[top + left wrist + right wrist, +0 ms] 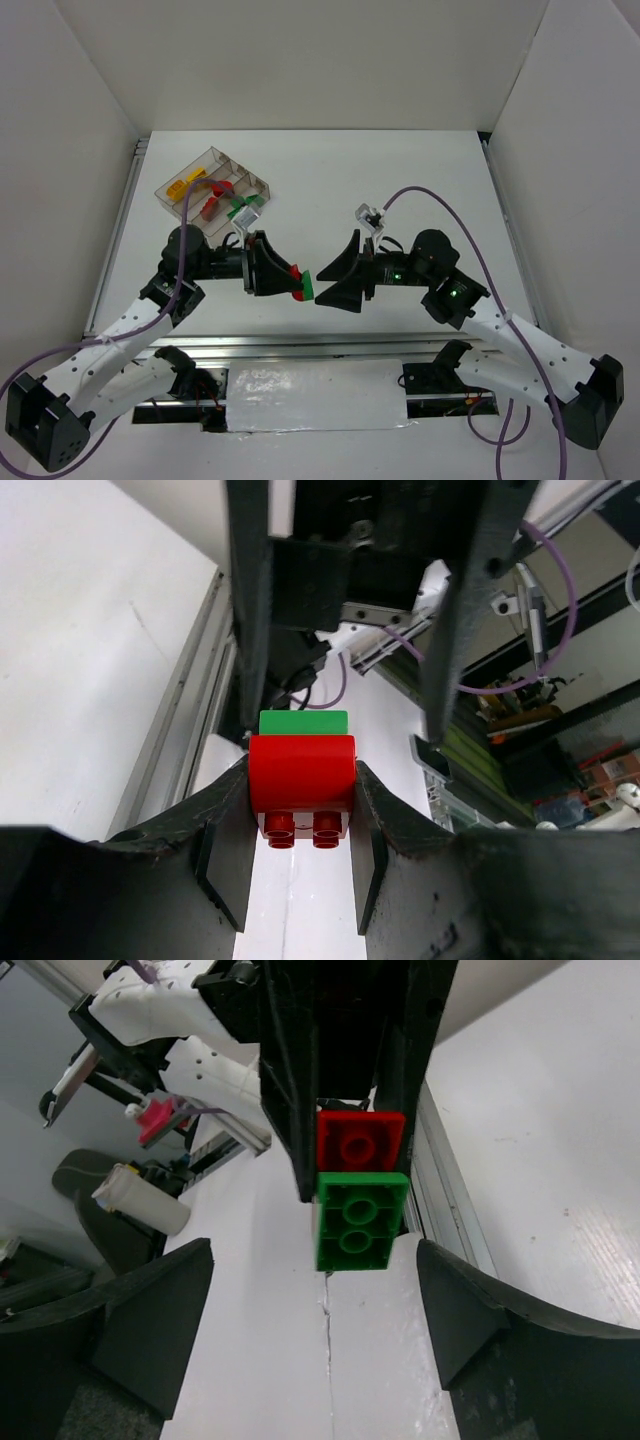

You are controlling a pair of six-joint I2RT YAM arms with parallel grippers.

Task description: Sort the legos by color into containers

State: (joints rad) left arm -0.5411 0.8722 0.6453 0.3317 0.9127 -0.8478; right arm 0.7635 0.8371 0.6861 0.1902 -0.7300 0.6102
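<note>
Left wrist view has my left gripper (300, 792) pinching a red lego (301, 768) by its sides in mid-air, two round studs on its near end and a green lego (303, 723) joined beyond, the pair's long axis pointing toward my widely spread right gripper (338, 272).

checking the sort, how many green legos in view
At least 3: two or more green legos in the tray's compartment nearest the arms, another stuck to the red brick held by the left hand. Others may be hidden.
</note>
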